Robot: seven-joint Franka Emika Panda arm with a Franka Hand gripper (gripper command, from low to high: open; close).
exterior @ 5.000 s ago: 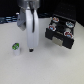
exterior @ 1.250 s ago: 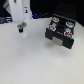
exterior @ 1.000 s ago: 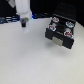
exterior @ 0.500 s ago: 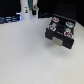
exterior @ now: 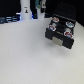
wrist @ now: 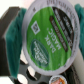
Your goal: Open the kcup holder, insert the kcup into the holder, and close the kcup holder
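Observation:
In the wrist view the kcup [wrist: 47,32], a white pod with a green printed lid, fills most of the picture. My gripper [wrist: 48,35] is shut on it, with one teal finger [wrist: 16,30] on each side. The kcup holder [exterior: 61,31] is a black box at the exterior view's right, its tray pulled out and showing several pods with coloured lids in round slots. Part of the black tray [wrist: 35,75] shows past the kcup in the wrist view. In the exterior view my gripper [exterior: 25,11] is a blurred white shape at the back, to the left of the holder.
A pod with an orange-red lid [wrist: 61,80] sits in the tray beyond the kcup. Dark equipment [exterior: 10,17] lines the back edge of the white table [exterior: 30,55].
The gripper has risen from the table at the exterior view's left and moved toward the back. The green-topped pod no longer lies on the table.

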